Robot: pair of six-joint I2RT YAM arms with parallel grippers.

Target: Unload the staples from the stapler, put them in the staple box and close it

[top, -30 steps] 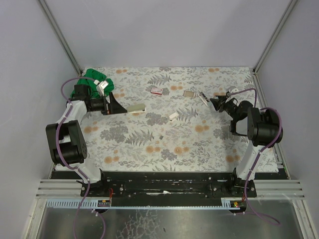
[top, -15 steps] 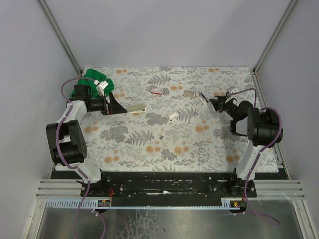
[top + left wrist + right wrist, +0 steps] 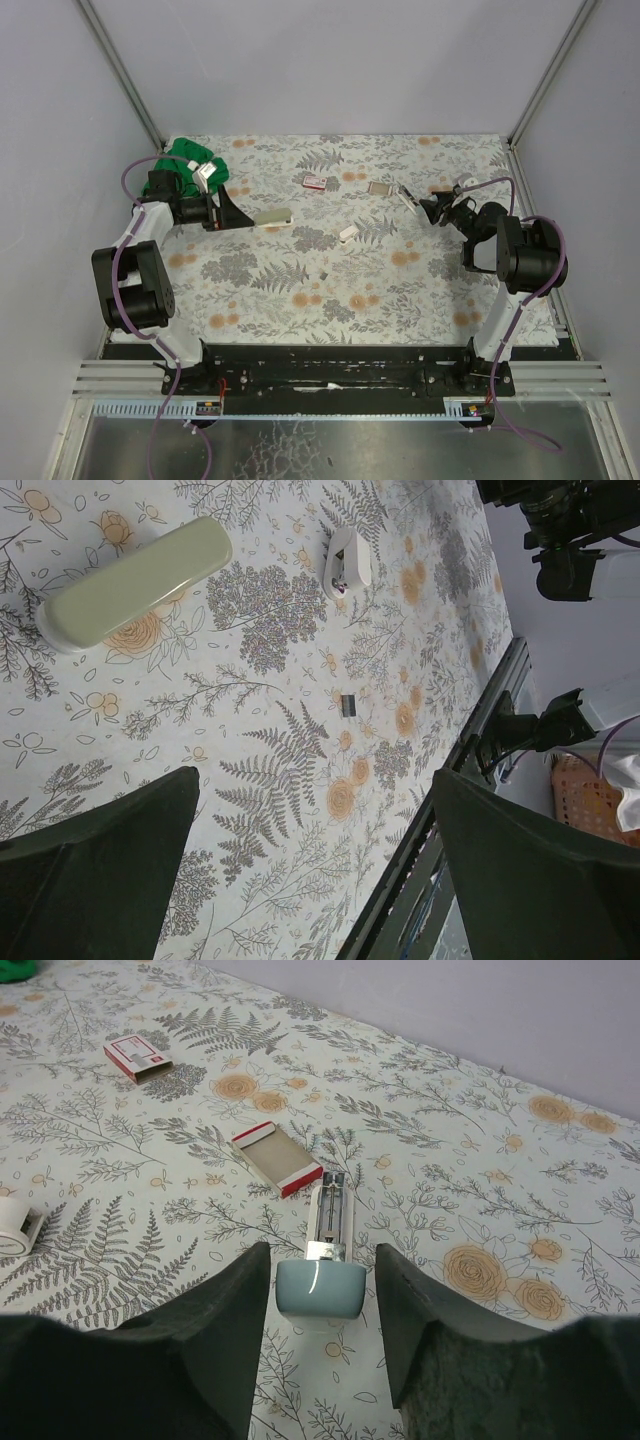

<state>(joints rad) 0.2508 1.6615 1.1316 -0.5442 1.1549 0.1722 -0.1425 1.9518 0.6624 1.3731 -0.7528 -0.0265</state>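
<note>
Staples [image 3: 347, 704] show as one tiny dark strip lying loose on the tabletop [image 3: 260, 300], near the middle and well apart from both staplers. The blue stapler [image 3: 320, 1288] lies far right, its metal rail [image 3: 331, 1215] pointing away toward a red-and-white box [image 3: 278, 1160]; whether that rail carries more staples I cannot tell. The right gripper [image 3: 322, 1260] straddles the stapler's near end, jaws released, with a thin gap showing on each side. The left gripper [image 3: 320, 880] hovers at far left beside the green stapler [image 3: 130, 580], jaws spread wide and grasping nothing.

My reading is that the unloading step on the blue stapler is at or near its end, the rail exposed and the body let go. The next move likely calls for lifting the right arm straight clear without nudging the stapler, then checking the rail for any remaining strip.
</note>
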